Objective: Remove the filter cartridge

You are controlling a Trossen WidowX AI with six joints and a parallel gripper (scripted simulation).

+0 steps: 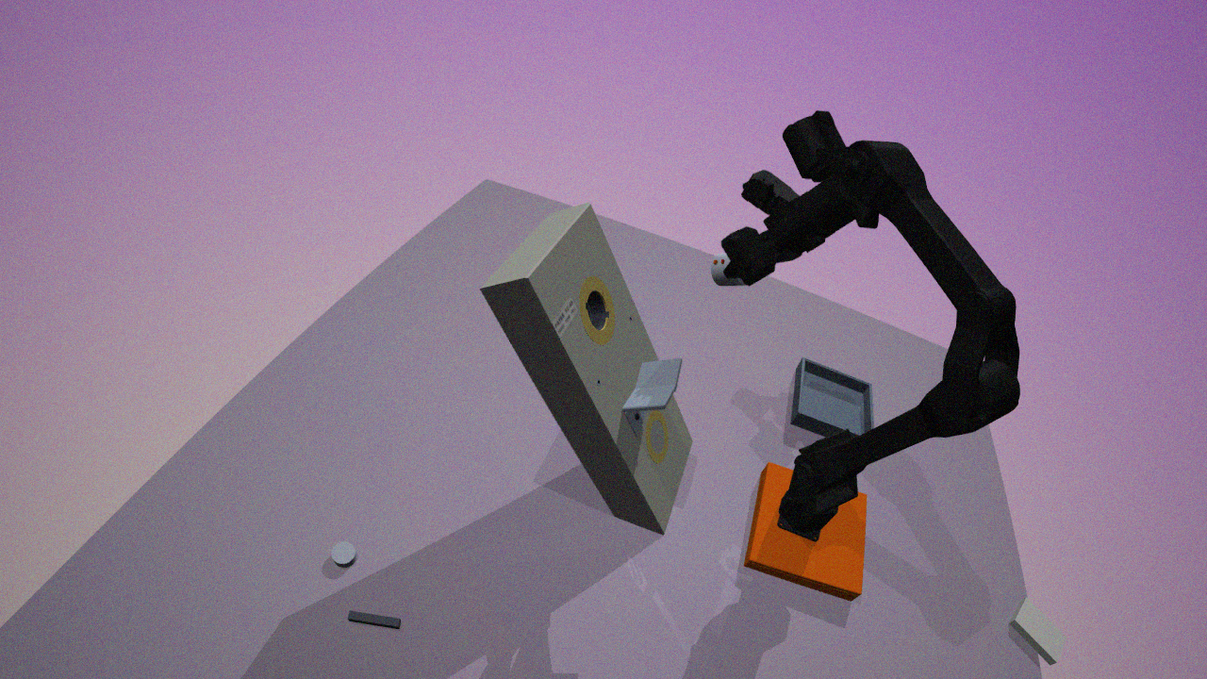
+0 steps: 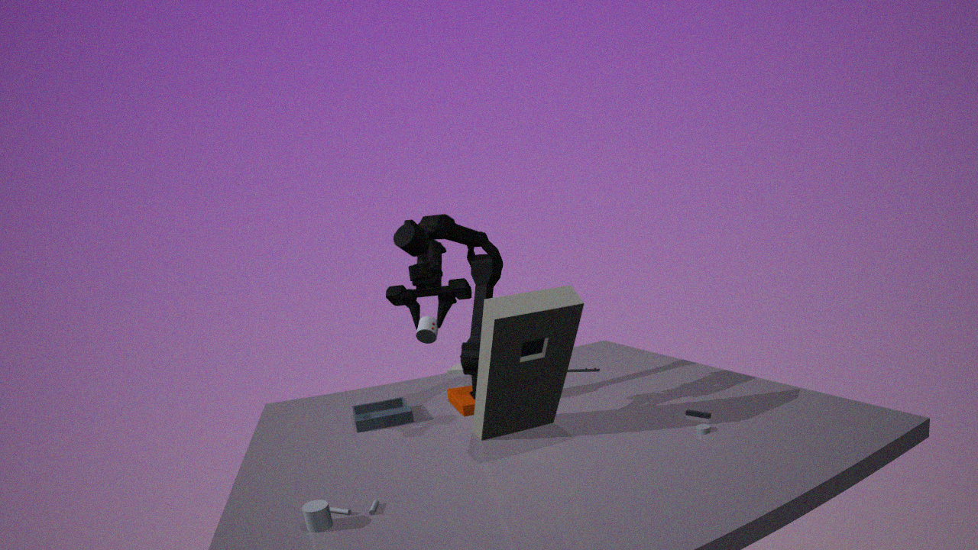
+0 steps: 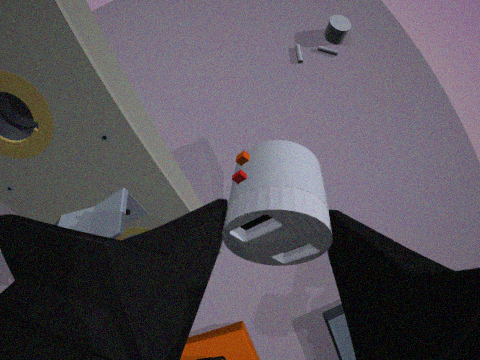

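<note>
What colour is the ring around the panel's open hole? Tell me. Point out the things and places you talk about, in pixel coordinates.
Yellow, the ring (image 1: 585, 324) (image 3: 44, 120); it shows best in the wrist view.

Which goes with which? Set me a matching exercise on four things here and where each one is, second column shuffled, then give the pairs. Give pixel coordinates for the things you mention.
Column one:
1. filter cartridge (image 1: 722, 269) (image 2: 426, 329) (image 3: 280, 192)
2. tray (image 1: 795, 393) (image 2: 384, 419) (image 3: 336, 331)
3. orange block (image 1: 805, 570) (image 2: 462, 401) (image 3: 225, 342)
4. yellow ring (image 1: 597, 337) (image 3: 42, 117)

Column two:
A. under the foot of the arm (image 1: 962, 253) (image 2: 482, 273)
B. around the open round hole in the panel (image 1: 539, 329) (image 2: 526, 389) (image 3: 65, 85)
C. held in the air between the gripper's (image 1: 732, 268) (image 2: 428, 327) (image 3: 278, 220) fingers
D. on the table, with low walls

Pairs: 1-C, 2-D, 3-A, 4-B
</note>
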